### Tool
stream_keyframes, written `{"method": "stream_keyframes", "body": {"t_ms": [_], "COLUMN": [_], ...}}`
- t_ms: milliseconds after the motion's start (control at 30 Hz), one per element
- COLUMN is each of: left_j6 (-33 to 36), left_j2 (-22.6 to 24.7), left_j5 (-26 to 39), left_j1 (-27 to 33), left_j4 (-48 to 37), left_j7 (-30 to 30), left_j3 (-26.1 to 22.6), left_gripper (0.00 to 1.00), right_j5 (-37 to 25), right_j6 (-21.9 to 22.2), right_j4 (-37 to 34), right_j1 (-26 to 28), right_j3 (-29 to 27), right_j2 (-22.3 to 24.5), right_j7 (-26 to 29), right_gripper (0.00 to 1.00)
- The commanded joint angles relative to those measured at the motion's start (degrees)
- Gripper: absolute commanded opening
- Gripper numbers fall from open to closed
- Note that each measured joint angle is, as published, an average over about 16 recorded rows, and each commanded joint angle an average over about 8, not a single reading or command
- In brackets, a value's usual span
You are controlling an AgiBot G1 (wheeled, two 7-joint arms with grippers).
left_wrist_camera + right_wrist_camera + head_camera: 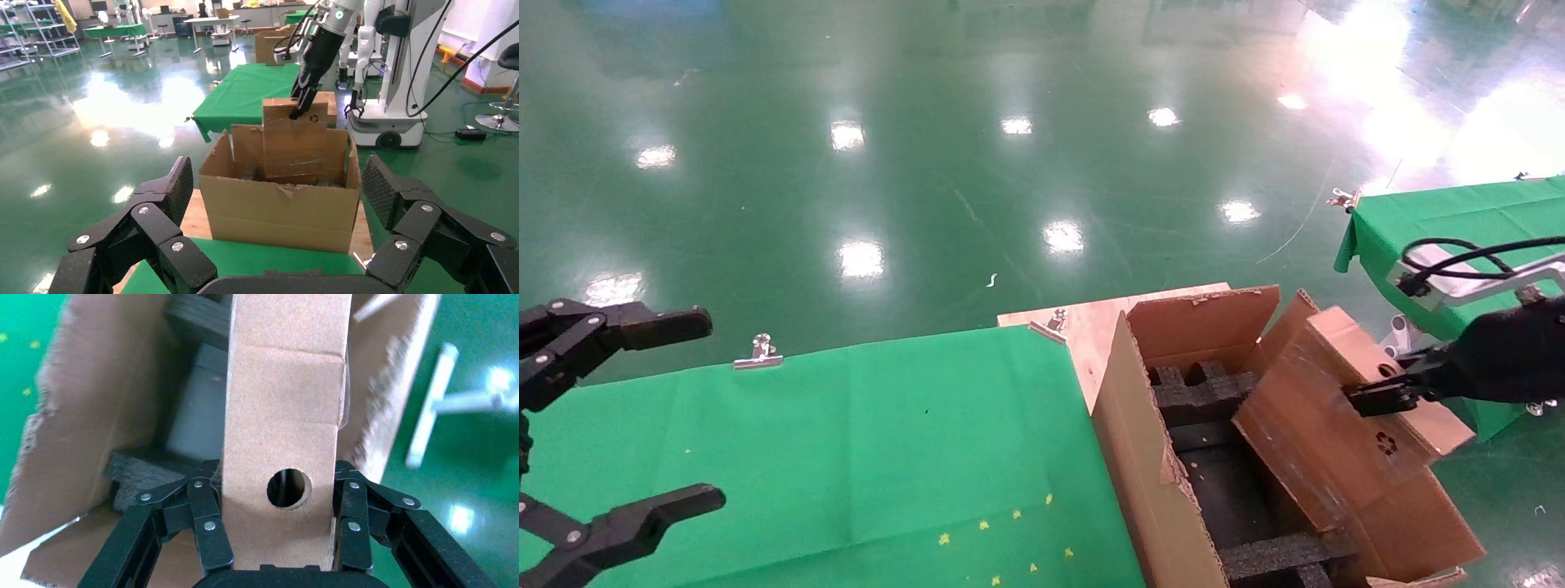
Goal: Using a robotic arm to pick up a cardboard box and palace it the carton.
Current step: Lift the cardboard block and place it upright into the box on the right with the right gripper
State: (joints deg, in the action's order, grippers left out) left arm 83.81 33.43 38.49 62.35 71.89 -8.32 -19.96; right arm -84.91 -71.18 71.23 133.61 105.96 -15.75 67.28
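The cardboard box is flat and brown, with a round hole and a recycling mark. It is tilted, with its lower end inside the carton. The carton is large, has ragged flaps and black foam inserts. My right gripper is shut on the box's upper end. In the right wrist view the fingers clamp both sides of the box over the carton. My left gripper is open and empty over the green table. The left wrist view shows the carton, the box and the robotic arm.
A green-cloth table with metal clips lies to the carton's left. The carton stands on a wooden board. A second green table is at the right. A white robot base stands behind the carton.
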Motion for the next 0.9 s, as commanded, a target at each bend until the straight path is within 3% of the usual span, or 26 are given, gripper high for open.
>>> {"method": "stream_keyframes", "body": {"t_ms": [33,233,433,900], "left_j6": [0.0,0.0,0.0,0.0], "left_j2": [0.0,0.0,0.0,0.0], "left_j5": [0.0,0.0,0.0,0.0], "left_j1": [0.0,0.0,0.0,0.0], "left_j4": [0.0,0.0,0.0,0.0], "left_j7": [0.0,0.0,0.0,0.0], "left_j3": [0.0,0.0,0.0,0.0], "left_gripper": [1.0,1.0,1.0,1.0], "right_j5": [-3.2,-10.4,-16.0,-19.1], "right_j6": [0.6,-0.5,1.2,11.0], "right_j4": [3.3,6.0,6.5,6.7], "right_j1": [0.7,0.4,-1.3,-7.9], "right_j3": [0.4,1.9,3.3,5.2], "right_j2": [1.2,-0.4,-2.8,-5.8], "right_j7": [6.2,20.0,28.7,34.0], "right_gripper": [0.0,0.0,0.0,0.0]}}
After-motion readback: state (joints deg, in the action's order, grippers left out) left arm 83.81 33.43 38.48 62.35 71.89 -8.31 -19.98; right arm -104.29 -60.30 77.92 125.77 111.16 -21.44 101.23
